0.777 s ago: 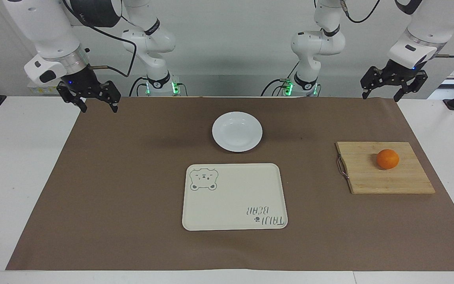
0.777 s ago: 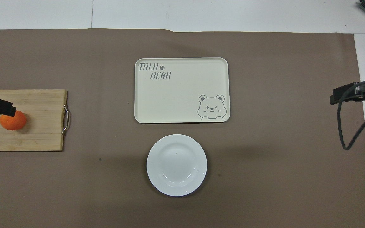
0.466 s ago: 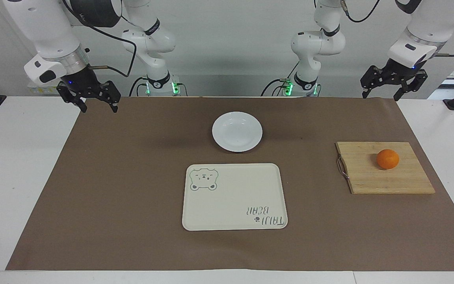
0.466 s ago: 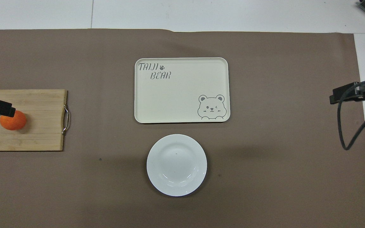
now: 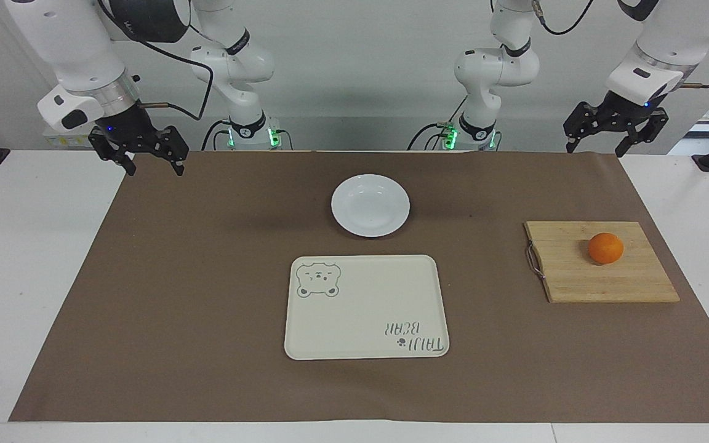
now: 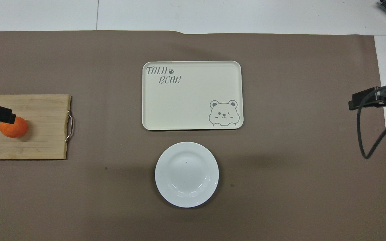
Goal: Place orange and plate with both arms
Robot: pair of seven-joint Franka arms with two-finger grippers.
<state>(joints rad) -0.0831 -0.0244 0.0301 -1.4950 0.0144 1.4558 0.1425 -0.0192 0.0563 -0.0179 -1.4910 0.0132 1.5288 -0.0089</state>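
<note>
A: Start with the biggest thing. What covers the table?

B: A brown mat (image 5: pixel 207 295), with everything else laid on it. At its middle is the cream tray (image 5: pixel 367 306) with the bear drawing, bare, likely the spot things are meant to go.

A: And toward the left arm's end of the table?

B: A wooden cutting board (image 5: pixel 600 261), with the orange (image 5: pixel 605 248) resting on it, so the left arm has it nearest.

A: The plate?

B: The plate (image 5: pixel 370 205) sits empty just nearer to the robots than the tray, between the two arms (either could reach it, though the right arm has nothing else to fetch).

A: The grippers?

B: The left gripper (image 5: pixel 614 132) hangs raised over the mat's edge at the robots' end, fingers spread and holding nothing. The right gripper (image 5: pixel 139 151) hangs over the matching corner at its own end, fingers likewise apart and empty. Nothing is grasped yet.
</note>
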